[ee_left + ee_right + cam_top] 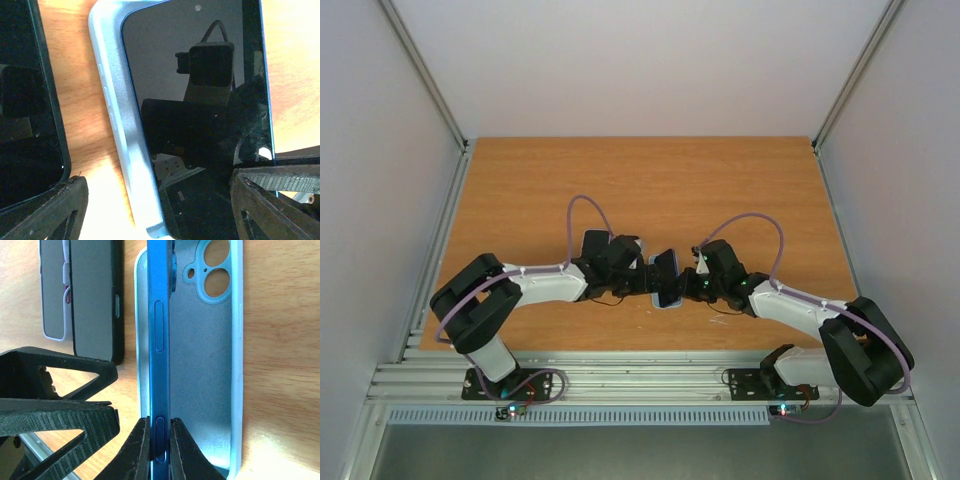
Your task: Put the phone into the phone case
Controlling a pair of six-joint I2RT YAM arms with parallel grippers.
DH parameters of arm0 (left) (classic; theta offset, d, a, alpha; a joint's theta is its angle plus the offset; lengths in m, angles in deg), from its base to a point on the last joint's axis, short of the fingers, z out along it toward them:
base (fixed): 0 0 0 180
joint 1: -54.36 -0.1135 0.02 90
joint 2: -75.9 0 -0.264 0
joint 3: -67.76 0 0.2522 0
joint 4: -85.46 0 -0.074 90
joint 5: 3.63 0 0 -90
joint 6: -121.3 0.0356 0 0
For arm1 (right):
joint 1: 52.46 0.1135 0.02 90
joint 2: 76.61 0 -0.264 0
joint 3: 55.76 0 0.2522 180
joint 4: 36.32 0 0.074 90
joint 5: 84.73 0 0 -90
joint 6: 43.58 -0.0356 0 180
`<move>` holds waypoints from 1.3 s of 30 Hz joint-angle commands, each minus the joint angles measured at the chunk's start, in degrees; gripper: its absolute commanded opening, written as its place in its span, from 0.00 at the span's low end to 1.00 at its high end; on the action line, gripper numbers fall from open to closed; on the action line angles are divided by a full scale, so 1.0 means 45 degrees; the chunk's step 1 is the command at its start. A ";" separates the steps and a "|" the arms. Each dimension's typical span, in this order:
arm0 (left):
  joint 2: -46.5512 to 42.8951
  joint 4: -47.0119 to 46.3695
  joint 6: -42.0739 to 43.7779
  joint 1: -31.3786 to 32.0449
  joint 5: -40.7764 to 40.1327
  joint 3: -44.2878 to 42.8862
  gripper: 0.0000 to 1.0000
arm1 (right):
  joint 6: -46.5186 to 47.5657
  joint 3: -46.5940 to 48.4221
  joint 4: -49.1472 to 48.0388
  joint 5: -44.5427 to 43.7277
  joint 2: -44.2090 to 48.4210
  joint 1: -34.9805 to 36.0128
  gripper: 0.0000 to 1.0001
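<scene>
While on edge over the phone case point(205, 390), phone point(159, 330) between right fingers point(136, 455).

Both arms fold inward over the wooden table point(650, 180). The left gripper point(642, 272) and right gripper point(690, 272) meet near the table's front centre, flanking a dark phone point(665, 268). A light-blue phone case point(667, 303) shows on the table just beneath it. A purple cable point(588, 205) loops above each wrist.

One blue phone point(159, 340) and three cases point(200, 390)
</scene>
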 commanded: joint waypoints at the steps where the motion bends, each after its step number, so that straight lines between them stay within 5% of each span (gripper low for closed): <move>1: -0.0164 -0.1173 -0.0551 0.0055 -0.0011 0.0249 0.79 | 0.0104 -0.0293 0.1323 0.0979 0.0002 -0.0013 0.01; 8: 0.0178 -0.1762 -0.0891 0.0055 -0.0430 0.0485 0.70 | 0.0075 -0.0385 0.0542 0.1320 -0.0160 -0.0013 0.01; 34: 0.0961 -0.3752 -0.2137 0.0326 0.0376 0.0954 0.69 | -0.1686 -0.1294 -0.3275 0.1718 -0.2227 -0.0013 0.02; 39: 0.0665 -0.4002 -0.2364 0.0329 0.0235 0.1207 0.69 | -0.1377 -0.1152 -0.2476 0.1366 -0.1944 -0.0013 0.06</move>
